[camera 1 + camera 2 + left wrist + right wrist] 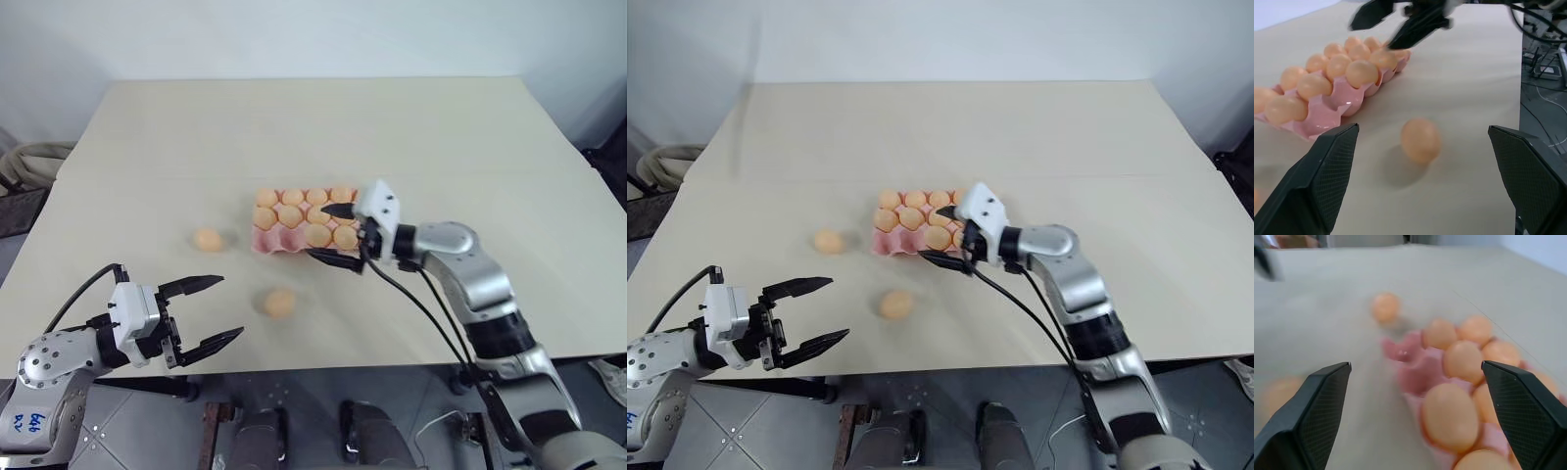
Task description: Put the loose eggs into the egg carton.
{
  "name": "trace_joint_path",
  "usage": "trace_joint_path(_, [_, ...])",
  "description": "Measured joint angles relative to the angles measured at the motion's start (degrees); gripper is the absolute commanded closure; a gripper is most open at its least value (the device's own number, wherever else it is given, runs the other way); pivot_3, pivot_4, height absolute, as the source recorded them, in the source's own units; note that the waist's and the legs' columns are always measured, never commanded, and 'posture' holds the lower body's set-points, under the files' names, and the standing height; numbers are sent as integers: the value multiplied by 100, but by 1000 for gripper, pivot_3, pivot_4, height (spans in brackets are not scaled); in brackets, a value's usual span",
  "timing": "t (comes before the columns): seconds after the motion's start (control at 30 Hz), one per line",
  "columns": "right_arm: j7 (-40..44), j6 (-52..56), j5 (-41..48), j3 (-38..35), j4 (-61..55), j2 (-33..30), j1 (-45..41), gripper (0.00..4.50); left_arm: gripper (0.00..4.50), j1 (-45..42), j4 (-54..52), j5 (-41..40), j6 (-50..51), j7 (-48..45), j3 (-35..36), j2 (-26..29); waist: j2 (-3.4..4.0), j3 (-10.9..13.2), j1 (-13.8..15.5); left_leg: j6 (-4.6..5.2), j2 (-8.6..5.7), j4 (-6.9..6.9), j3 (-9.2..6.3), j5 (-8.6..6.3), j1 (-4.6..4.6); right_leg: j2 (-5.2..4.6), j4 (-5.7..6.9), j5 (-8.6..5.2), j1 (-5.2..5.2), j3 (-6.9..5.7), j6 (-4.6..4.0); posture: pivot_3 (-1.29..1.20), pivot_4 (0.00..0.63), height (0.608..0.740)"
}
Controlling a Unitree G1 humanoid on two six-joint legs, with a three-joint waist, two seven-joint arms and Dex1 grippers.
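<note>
A pale table (pixel 176 147) carried the pink egg carton (pixel 269 242) near its middle, most cups filled with eggs. The right gripper (pixel 333 233) hovered over the carton's near right part, fingers spread wide and empty. The left gripper (pixel 211 311) hung at the table's near edge, also wide open, holding nothing. Two loose eggs lay near the carton: one (pixel 207 239) left of it, another (pixel 279 302) in front of it, nearer the edge.
</note>
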Motion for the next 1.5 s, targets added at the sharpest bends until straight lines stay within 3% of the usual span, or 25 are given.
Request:
trace_joint_path(0.17, [722, -311, 750, -1068, -437, -794, 1449, 27, 0, -40, 152, 30, -30, -48, -16, 5, 0, 0, -4, 7, -2, 0, 1, -4, 2, -3, -12, 1, 7, 3, 1, 0, 150, 740])
trace_joint_path(0.37, [1115, -743, 1082, -2121, -403, -1319, 2614, 27, 0, -74, 285, 42, -38, -98, -39, 6, 3, 2, -10, 6, 4, -1, 2, -4, 11, 0, -3, 0, 7, 5, -1, 0, 150, 740])
trace_joint_path(0.6, [1464, -1439, 1177, -2717, -525, -1439, 3510, 27, 0, -107, 482, 84, 125, -111, -92, 86, 3, 2, -4, 6, 3, 7, 3, -4, 10, -1, -6, 0, 13, 12, -1, 0, 150, 740])
trace_joint_path(1.13, [1857, -2067, 1304, -2732, -789, -1528, 3772, 27, 0, -777, 701, 573, 537, 134, -950, 49, 3, 2, 12, 6, 3, 5, 3, -4, 11, -1, -11, 0, 13, 13, 0, 0, 150, 740])
trace_joint_path(1.27, [1834, -2083, 1288, -2708, -774, -1527, 3803, 27, 0, -1070, 708, 825, 701, 407, -1427, -216, 4, 1, 29, 7, 3, 9, 3, -4, 12, -1, -10, 3, 17, 14, 5, 0, 150, 740])
trace_joint_path(1.5, [1602, -2100, 1277, -2559, -775, -1499, 3733, 27, 0, -1676, 1217, 1563, 698, 1130, -2325, -1151, 4, 1, 151, 10, 0, 16, 6, -2, 11, 1, -5, 11, 15, 11, 19, 0, 150, 740])
